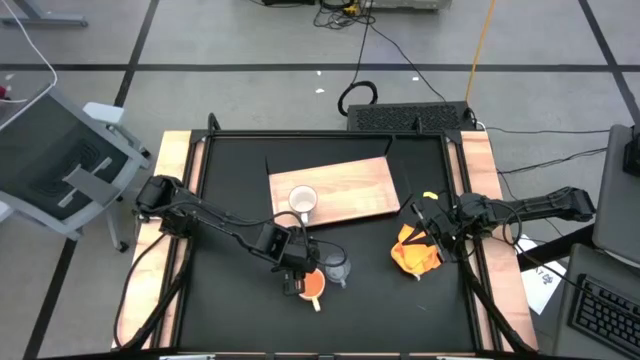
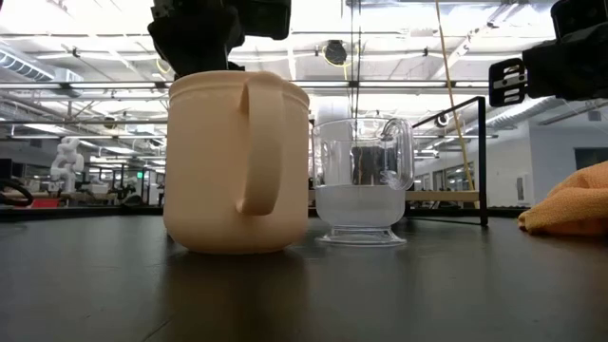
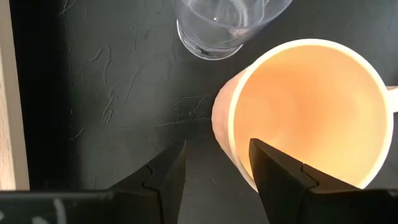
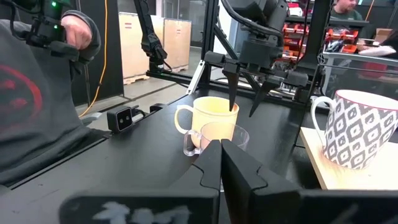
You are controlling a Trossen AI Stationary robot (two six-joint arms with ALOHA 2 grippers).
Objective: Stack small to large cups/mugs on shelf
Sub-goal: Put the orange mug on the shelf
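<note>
The yellow-orange mug is cut off at the frame's edge.

The left arm reaches from the table's left edge toward the middle of its front half, wrist bent downward, and the left gripper hangs there with its two dark fingers spread apart — one finger outside a rim, the other just inside it, neither pressing. The right arm comes in from the right edge, lying low and level, and the right gripper points across the table with its fingers pressed together, holding nothing.
</note>
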